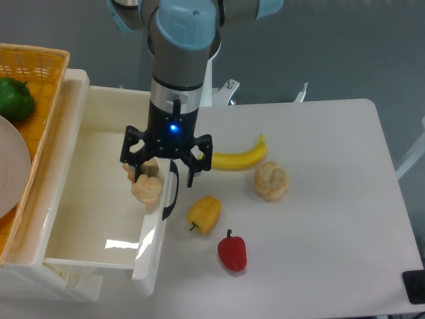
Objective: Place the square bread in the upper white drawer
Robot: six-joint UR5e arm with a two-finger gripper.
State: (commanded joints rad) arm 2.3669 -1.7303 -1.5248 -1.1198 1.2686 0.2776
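The square bread (147,189), pale tan with a browner crust, is dropping from under my gripper (154,178). It is just inside the front rim of the upper white drawer (93,199), which is pulled open with its dark curved handle (173,194) facing right. The fingers are open, letting go of the bread. The black finger linkage hides the bread's upper part. The bread looks to be falling at about rim height, above the drawer's floor.
An orange woven basket (36,63) at the left holds a green pepper (13,98) and a white round thing (10,166). On the table to the right lie a banana (236,158), a round bun (271,181), a yellow pepper (204,214) and a red pepper (232,252). The lower drawer (70,284) shows beneath.
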